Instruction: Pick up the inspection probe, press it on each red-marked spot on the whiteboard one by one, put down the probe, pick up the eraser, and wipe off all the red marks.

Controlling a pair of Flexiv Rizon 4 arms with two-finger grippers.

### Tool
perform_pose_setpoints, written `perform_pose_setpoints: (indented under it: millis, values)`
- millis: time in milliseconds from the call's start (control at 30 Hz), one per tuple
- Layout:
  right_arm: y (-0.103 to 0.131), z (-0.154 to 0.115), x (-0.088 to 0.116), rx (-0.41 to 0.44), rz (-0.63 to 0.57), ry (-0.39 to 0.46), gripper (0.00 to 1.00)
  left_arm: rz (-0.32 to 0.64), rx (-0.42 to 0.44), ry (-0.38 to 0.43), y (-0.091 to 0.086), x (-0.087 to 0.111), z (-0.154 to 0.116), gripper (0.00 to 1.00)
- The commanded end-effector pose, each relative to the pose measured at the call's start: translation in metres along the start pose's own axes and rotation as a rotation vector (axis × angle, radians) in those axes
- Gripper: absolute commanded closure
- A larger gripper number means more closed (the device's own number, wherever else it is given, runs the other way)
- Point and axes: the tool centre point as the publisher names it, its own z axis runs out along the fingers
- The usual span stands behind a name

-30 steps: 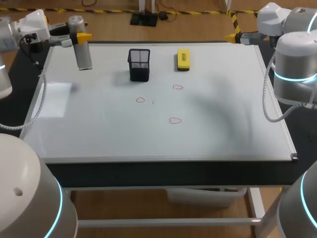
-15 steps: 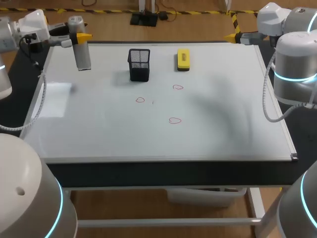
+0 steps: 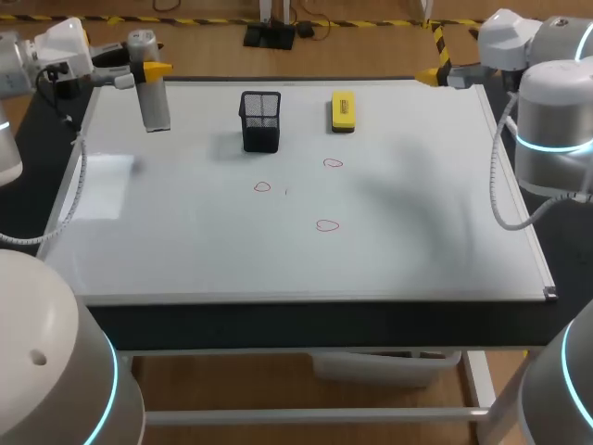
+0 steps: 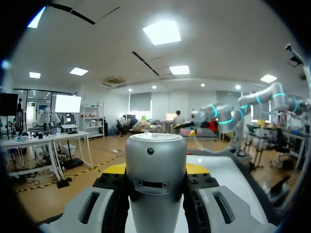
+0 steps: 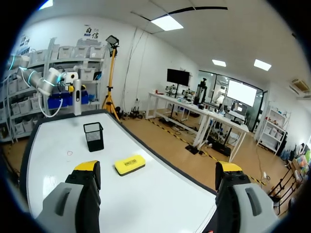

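My left gripper (image 3: 148, 70) is at the far left corner of the whiteboard (image 3: 417, 185), shut on the silver inspection probe (image 3: 155, 104), which stands upright with its foot over the board. In the left wrist view the probe (image 4: 155, 165) fills the gap between the fingers of that gripper (image 4: 155, 194). Three red marks (image 3: 262, 186) (image 3: 333, 163) (image 3: 326, 224) lie mid-board. The yellow eraser (image 3: 343, 110) rests at the far side. My right gripper (image 3: 443, 74) hangs open at the far right corner; from its wrist (image 5: 158, 170) the eraser (image 5: 129, 165) lies ahead.
A black mesh pen holder (image 3: 260, 120) stands left of the eraser, just beyond the red marks; it also shows past the eraser in the right wrist view (image 5: 94, 136). A pale glare patch (image 3: 102, 185) lies on the board's left side.
The right arm's wrist has shifted slightly at the far right corner. The left arm and the probe have stayed put.
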Motion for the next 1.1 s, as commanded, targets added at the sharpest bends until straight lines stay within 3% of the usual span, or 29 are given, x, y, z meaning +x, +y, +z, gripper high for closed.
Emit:
perform_pose_setpoints:
  millis: [33,500,867,1100]
  values:
    - [-0.001,0.011,-0.021,0.049,-0.011,0.138,0.0,0.001,0.0,-0.002,-0.001,0.001,0.0,1.0]
    - [-0.018,0.058,-0.041,0.214,-0.08,0.437,0.0,0.001,0.0,-0.002,-0.001,0.001,0.0,1.0]
    - [-0.023,0.093,-0.044,0.311,-0.175,0.701,0.0,0.001,0.0,-0.002,-0.001,0.001,0.0,1.0]
    - [-0.025,0.113,-0.038,0.415,-0.286,0.856,0.0,0.001,0.0,-0.002,-0.001,0.001,0.0,1.0]
